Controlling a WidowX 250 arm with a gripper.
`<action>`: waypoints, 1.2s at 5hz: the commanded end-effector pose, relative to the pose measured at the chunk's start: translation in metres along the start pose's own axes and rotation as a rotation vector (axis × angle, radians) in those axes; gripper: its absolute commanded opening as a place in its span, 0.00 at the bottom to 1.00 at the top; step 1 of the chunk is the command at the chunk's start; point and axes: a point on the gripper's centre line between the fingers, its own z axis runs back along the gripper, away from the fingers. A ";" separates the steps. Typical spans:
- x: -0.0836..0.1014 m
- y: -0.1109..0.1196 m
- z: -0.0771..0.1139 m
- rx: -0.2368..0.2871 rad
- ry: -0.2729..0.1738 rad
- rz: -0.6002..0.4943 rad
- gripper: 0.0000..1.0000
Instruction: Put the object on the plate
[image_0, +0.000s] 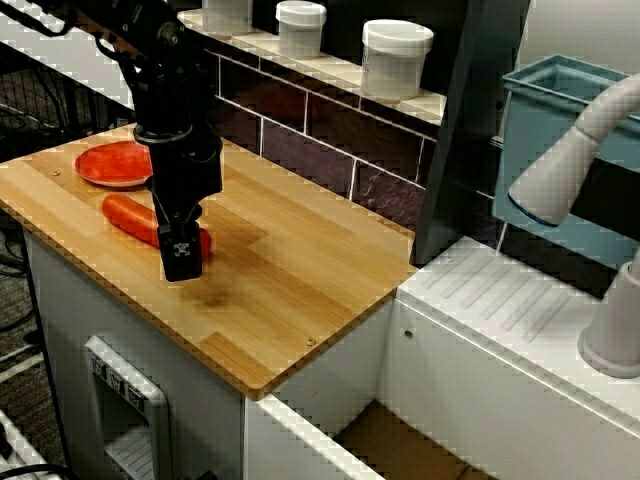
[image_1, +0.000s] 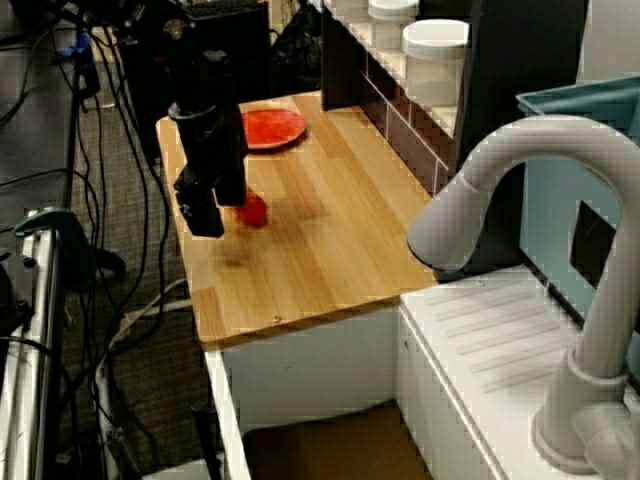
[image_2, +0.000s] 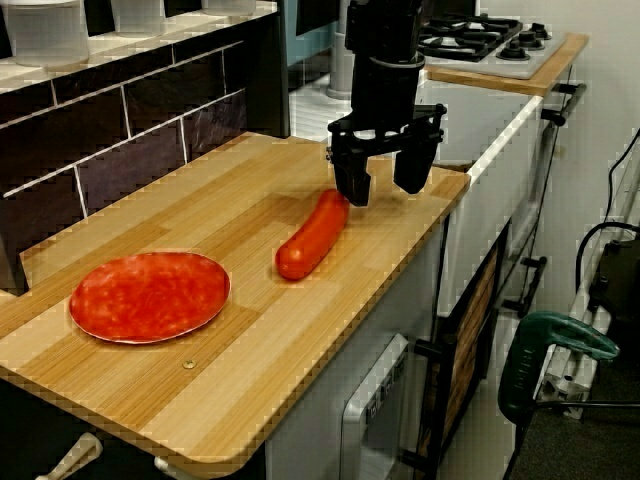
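Note:
The object, a glossy red sausage (image_2: 312, 233), lies on the wooden counter with one end pointing toward the plate (image_2: 150, 295), a flat red-orange dish a short gap away. My gripper (image_2: 383, 183) hangs open just over the sausage's far end. One finger (image_2: 352, 185) is right at that end, and the other is out past it with nothing between them. From the front the gripper (image_0: 182, 252) covers part of the sausage (image_0: 128, 215), with the plate (image_0: 112, 163) behind. The side view shows only the sausage's tip (image_1: 253, 210) beside the gripper (image_1: 203, 212).
White lidded jars (image_0: 397, 55) stand on a tiled shelf behind the counter. A grey faucet (image_1: 520, 190) and a white sink drainer (image_0: 520, 320) lie to the right. A teal bin (image_0: 560, 140) is behind them. The counter edge (image_2: 330, 370) is close to the sausage.

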 end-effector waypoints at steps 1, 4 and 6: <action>0.000 0.000 0.000 0.000 0.000 0.000 1.00; 0.001 -0.005 0.072 -0.039 -0.099 -0.128 1.00; -0.001 0.027 0.044 0.052 -0.101 -0.323 1.00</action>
